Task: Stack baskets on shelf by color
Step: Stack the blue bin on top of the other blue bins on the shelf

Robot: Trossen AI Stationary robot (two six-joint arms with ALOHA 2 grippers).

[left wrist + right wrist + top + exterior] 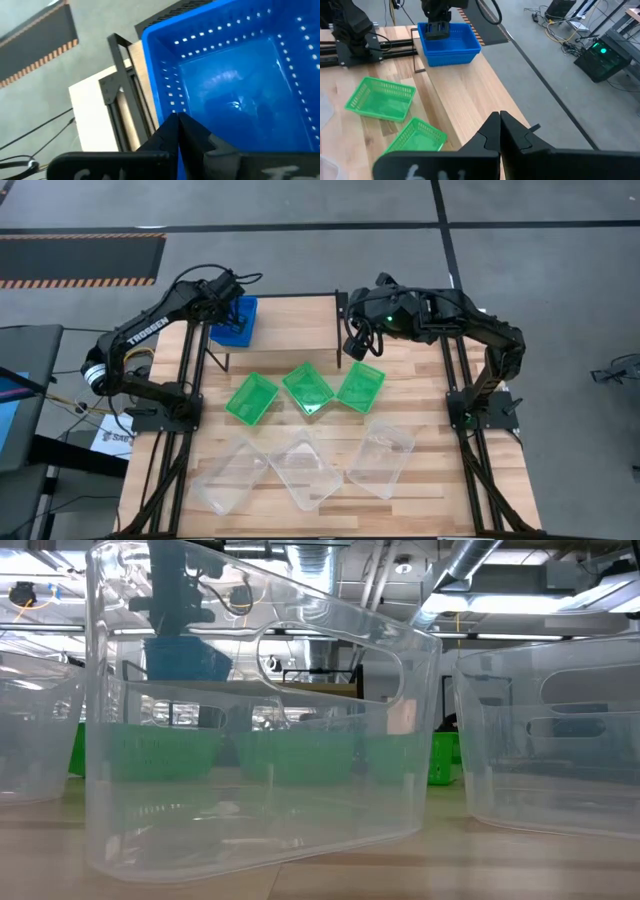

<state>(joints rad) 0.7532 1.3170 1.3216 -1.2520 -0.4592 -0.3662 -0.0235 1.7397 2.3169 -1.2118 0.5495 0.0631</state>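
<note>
"TROSSEN" in white on left arm (150,328), nothing else legible

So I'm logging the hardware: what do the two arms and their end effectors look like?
Both arms are black and jointed. The left arm carries white TROSSEN lettering and loose black cables near its wrist. The right arm shows a green light by its wrist. Each end effector has two dark wedge-shaped fingers.

Two black jointed arms

The left arm (150,330) bears white "TROSSEN" lettering (cables loop above); the right arm (470,325) shows a green light.
</note>
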